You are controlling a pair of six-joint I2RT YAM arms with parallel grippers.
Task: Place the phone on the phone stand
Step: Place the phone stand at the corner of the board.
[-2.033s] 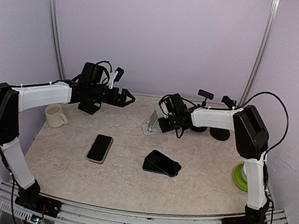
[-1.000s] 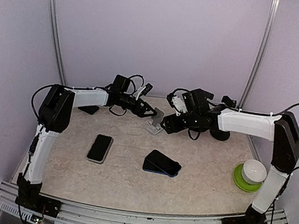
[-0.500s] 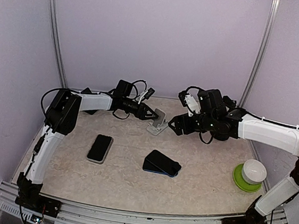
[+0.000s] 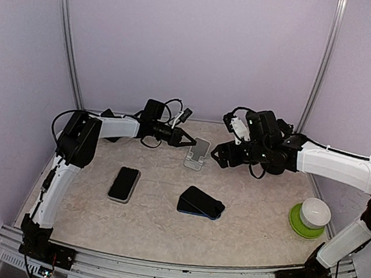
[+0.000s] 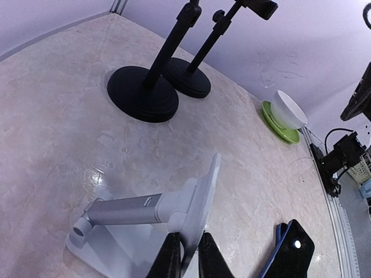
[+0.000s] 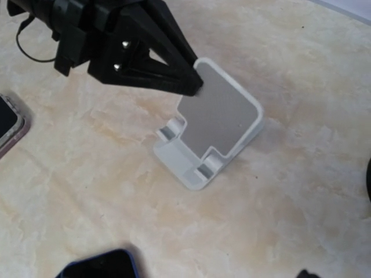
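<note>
On the phone stand (image 4: 199, 152) — left gripper (image 4: 189, 141) clamped, right gripper (image 4: 218, 158) spread nearby

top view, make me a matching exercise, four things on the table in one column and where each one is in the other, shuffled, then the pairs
Things:
1. phone stand
2. phone in pale case
3. white bowl
4. dark phone with blue edge

Places:
a. on the green plate at the right edge
b. lying flat, left of centre
c. pinched at its back plate by the left gripper
d. near the middle, in front of the stand

Pairs: 1-c, 2-b, 3-a, 4-d
</note>
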